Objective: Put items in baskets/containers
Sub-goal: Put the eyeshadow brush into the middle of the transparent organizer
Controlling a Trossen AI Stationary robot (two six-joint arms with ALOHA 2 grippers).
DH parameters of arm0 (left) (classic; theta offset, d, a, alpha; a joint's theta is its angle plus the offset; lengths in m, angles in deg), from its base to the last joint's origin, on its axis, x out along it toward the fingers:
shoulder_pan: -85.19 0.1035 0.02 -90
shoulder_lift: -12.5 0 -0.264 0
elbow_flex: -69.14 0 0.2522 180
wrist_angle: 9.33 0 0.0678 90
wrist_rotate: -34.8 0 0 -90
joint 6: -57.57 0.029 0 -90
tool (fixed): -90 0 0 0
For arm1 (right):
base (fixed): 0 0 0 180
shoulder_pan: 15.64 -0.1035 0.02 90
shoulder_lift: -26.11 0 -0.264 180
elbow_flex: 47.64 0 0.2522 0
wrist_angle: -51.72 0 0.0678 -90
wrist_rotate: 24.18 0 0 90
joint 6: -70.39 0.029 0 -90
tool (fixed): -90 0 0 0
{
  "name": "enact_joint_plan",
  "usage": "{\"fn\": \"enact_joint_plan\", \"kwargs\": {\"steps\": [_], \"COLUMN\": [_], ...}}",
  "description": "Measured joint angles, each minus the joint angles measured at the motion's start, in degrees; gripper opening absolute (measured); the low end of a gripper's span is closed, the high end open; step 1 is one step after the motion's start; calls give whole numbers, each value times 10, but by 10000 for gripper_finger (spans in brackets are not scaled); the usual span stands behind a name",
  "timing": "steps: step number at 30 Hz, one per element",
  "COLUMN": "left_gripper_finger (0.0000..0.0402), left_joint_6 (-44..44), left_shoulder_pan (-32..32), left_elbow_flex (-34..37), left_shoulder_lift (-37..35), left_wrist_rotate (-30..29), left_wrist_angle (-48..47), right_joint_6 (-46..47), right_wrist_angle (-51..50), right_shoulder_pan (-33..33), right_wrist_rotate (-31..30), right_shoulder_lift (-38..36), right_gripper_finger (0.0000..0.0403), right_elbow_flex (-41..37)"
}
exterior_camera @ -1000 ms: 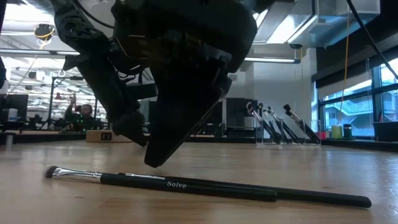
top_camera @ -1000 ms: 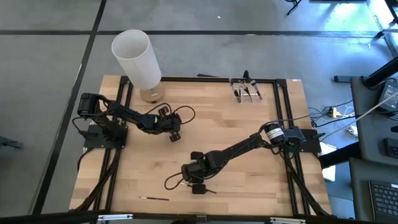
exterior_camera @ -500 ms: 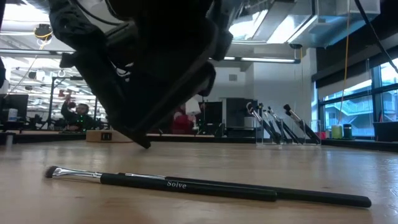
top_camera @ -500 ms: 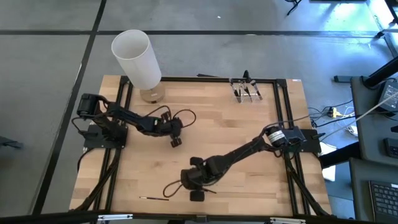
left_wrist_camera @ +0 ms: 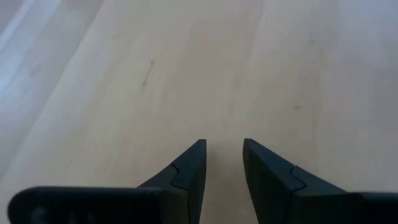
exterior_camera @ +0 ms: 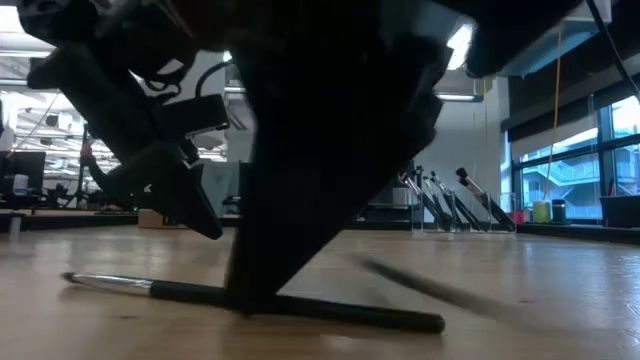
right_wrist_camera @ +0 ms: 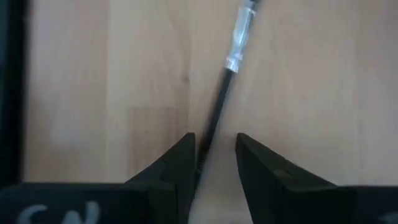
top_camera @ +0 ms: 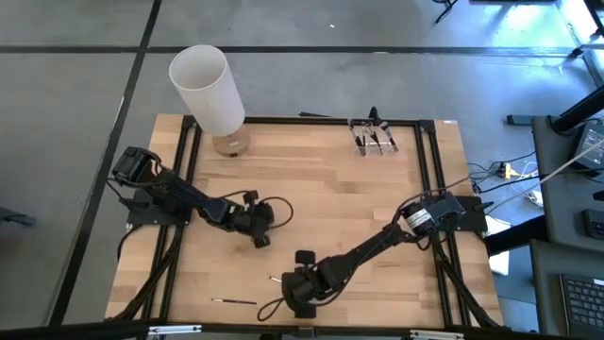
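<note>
High view: right pincer [top_camera: 300, 304] low at the tabletop's [top_camera: 330, 189] near edge; a second brush [top_camera: 233, 301] lying just beside, nearer the left corner. Clear holder [top_camera: 374, 137] well apart at the far edge. Left pincer [top_camera: 260, 238] waiting mid-tabletop.

Low view: brush [exterior_camera: 300, 303] flat under the dark fingers.

Left wrist view: parted, empty.

Right wrist view: fingers [right_wrist_camera: 180, 158] parted, straddling the black handle, not yet clenched. Thin, stiff, light, likely to roll; best gripped mid-handle, below the ferrule.

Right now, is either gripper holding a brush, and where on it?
None held yet. The right gripper straddles a brush's black handle, fingers open; the left gripper is empty.
</note>
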State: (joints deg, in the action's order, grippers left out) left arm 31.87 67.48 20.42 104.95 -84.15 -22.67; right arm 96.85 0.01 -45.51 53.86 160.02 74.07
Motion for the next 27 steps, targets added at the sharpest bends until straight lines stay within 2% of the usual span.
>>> {"fn": "enact_joint_plan", "kwargs": {"steps": [9,15,21,27], "left_gripper_finger": [102,102,102,102], "left_joint_6": [-1,8,23,23], "left_shoulder_pan": [-10,-9,-9,-9], "left_elbow_flex": [0,0,0,0], "left_shoulder_lift": [0,0,0,0], "left_wrist_rotate": [-12,-19,-26,-25], "left_wrist_angle": [12,16,21,20], "right_joint_6": [63,64,67,67], "right_wrist_angle": [-80,-83,-170,-230], "right_shoulder_pan": [-3,1,10,15], "right_wrist_rotate": [-80,-63,-32,-12], "right_shoulder_lift": [3,3,2,-5], "right_gripper_finger": [116,95,70,67], "right_elbow_flex": [1,1,2,28]}}
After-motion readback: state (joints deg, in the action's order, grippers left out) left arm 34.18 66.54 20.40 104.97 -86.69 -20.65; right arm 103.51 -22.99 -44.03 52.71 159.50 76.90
